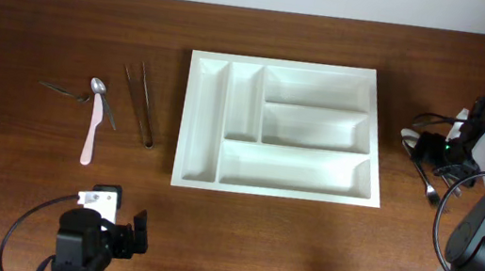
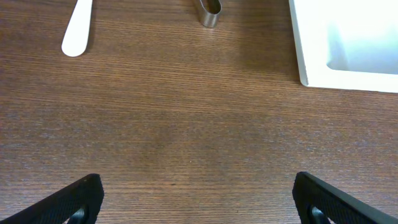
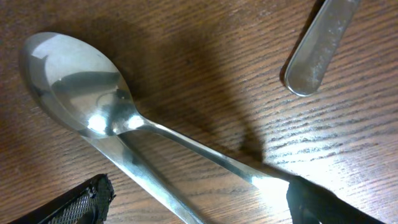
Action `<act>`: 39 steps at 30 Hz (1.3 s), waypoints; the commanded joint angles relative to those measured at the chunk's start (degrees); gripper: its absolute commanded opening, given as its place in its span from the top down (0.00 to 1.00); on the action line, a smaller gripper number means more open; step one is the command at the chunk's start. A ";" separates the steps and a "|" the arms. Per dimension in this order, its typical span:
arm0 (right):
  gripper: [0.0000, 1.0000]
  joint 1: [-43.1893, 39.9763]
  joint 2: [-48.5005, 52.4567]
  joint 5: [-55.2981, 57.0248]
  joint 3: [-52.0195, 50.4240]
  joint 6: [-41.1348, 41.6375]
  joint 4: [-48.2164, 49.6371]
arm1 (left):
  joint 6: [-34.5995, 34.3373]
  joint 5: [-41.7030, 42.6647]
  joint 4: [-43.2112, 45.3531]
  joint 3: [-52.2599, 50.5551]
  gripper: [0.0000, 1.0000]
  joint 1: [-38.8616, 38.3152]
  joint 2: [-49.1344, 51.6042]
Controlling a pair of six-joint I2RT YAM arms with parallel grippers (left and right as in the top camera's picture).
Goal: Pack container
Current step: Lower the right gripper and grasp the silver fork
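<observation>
The container, a white compartmented tray, lies mid-table, and no utensil shows in it. My right gripper hovers low over cutlery to the tray's right. In the right wrist view it stands open astride two crossing metal handles. One belongs to a shiny spoon, whose handle runs under the right fingertip. My left gripper sits near the front left edge. In the left wrist view it is open over bare wood, holding nothing.
Left of the tray lie a metal spoon, a white-handled utensil and metal tongs. A third utensil's handle end lies by the right gripper. A fork tip pokes out below the right gripper.
</observation>
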 commanded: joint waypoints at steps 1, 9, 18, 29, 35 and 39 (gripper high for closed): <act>0.09 -0.20 0.48 -1.29 0.44 -0.81 0.42 | -0.52 -0.20 -0.07 0.79 0.01 0.20 -0.13; 0.05 -0.20 0.48 -7.61 0.44 -0.68 -5.66 | -0.52 -0.20 -0.07 0.79 0.01 0.20 -0.13; 0.05 -0.22 0.48 -7.85 0.44 1.38 -11.43 | -0.52 -0.20 -0.07 0.79 0.01 0.20 -0.13; 0.07 -0.22 0.48 -2.05 0.44 -5.99 -5.81 | -0.52 -0.20 -0.07 0.79 0.01 0.20 -0.13; 0.01 -0.33 0.48 1.01 0.44 -7.67 -6.67 | -0.52 -0.20 -0.07 0.79 0.01 0.20 -0.13; 0.02 -0.11 0.48 -0.52 0.44 -9.81 -7.67 | -0.52 -0.20 -0.07 0.79 0.01 0.20 -0.13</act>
